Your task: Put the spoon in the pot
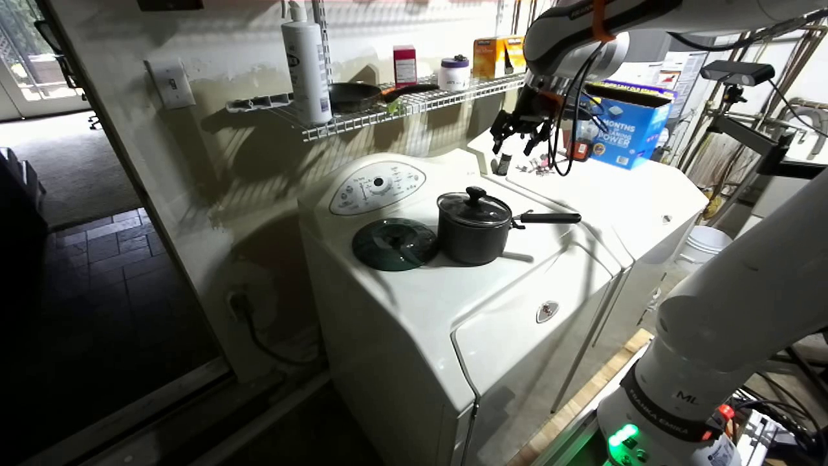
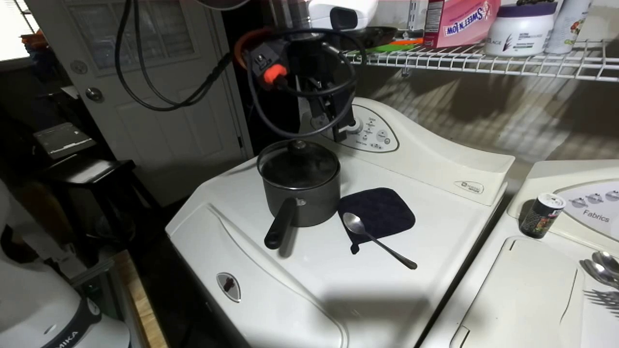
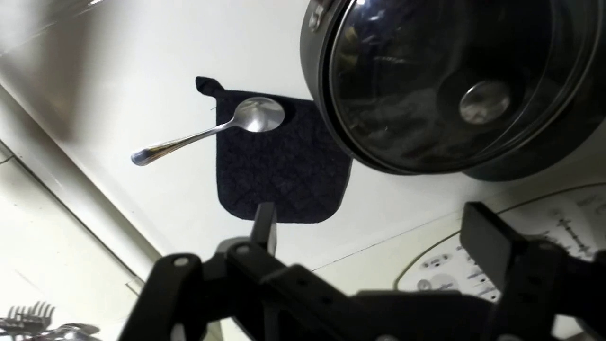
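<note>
The spoon is silver and lies with its bowl on a dark cloth pad and its handle on the white machine top. It also shows in the wrist view. The pot is a dark grey saucepan with a long black handle. It stands beside the pad, with a clear glass lid on top, so its inside is covered. My gripper is open and empty, above the machine top near the control panel. It also shows in both exterior views.
The dark pad lies beside the pot. A flat dark disc lies on the pot's other side. The control panel rises at the back, under a wire shelf. A black can and loose cutlery are on the neighbouring machine.
</note>
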Action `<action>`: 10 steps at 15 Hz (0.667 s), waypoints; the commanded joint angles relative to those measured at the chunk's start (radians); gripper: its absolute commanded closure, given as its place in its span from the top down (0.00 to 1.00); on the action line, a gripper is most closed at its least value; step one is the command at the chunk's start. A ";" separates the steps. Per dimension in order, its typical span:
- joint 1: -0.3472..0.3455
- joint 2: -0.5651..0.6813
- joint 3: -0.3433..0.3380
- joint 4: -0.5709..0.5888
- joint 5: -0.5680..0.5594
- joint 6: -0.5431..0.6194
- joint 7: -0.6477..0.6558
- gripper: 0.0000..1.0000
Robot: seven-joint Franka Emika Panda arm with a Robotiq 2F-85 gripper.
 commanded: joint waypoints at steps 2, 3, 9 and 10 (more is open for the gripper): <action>-0.060 0.097 0.009 0.047 -0.010 0.085 0.190 1.00; -0.071 0.113 0.010 0.052 -0.024 0.091 0.225 1.00; -0.110 0.250 -0.007 0.121 -0.086 0.050 0.367 1.00; -0.113 0.269 -0.011 0.133 -0.091 0.033 0.383 1.00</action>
